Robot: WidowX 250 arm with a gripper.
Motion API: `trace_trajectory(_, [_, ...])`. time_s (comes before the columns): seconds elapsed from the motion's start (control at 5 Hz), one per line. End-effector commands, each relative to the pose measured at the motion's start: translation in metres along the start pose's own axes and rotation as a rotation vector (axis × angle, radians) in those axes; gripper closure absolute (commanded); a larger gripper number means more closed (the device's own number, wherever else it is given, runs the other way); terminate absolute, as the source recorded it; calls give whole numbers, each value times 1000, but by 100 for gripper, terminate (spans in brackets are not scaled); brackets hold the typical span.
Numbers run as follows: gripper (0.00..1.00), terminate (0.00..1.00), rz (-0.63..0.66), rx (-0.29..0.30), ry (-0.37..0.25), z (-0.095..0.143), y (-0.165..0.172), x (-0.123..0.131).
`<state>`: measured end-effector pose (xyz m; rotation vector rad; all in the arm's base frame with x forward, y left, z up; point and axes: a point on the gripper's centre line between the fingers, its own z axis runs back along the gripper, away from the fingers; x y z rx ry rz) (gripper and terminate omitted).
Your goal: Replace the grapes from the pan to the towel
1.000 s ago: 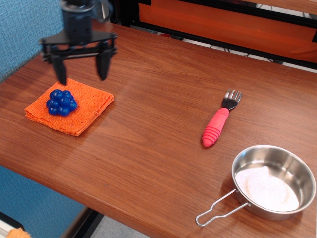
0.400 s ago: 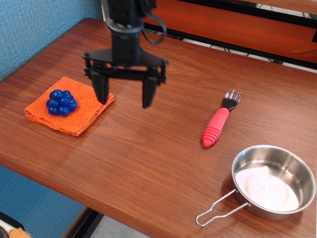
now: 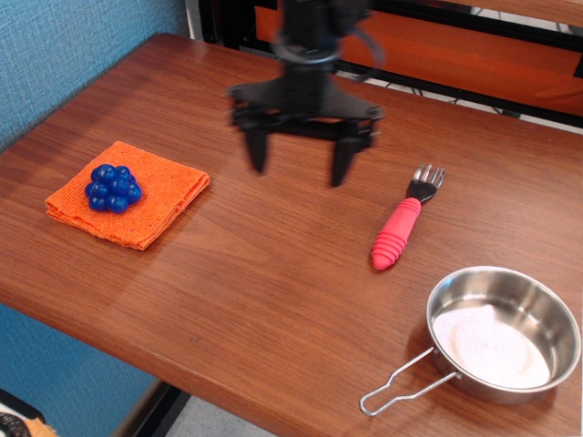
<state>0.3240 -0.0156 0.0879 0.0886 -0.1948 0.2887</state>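
The grapes (image 3: 113,188), a cluster of glossy dark-blue balls, rest on the orange towel (image 3: 162,196) at the left of the table. The shiny steel pan (image 3: 542,300) with its wire loop handle sits at the front right with no grapes in it. My gripper (image 3: 299,170) is open and empty, raised above the table's middle, well right of the towel and left of the fork. Its two black fingers (image 3: 256,148) hang spread apart.
A fork with a red ribbed handle (image 3: 398,231) lies right of the gripper, between it and the pan. A blue wall stands at the left. An orange-and-black frame runs along the back edge. The table's front edge is close to the pan handle.
My open gripper has moved from above the towel rightward across the table toward the middle. The grapes stay on the towel. The pan and fork have not moved.
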Motion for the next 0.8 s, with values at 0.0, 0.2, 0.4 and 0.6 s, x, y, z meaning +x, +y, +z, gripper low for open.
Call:
trace_trajectory(0.0, [0,0,-130,-55,-47,12,-62,-9])
trace_trajectory(0.2, [0,0,-153,-68,-41,6,-80,-10])
trace_trajectory(0.4, [0,0,-125,-139,-46,5,-82,-13])
trace_trajectory(0.6, [0,100,-125,-139,-46,5,-82,-13])
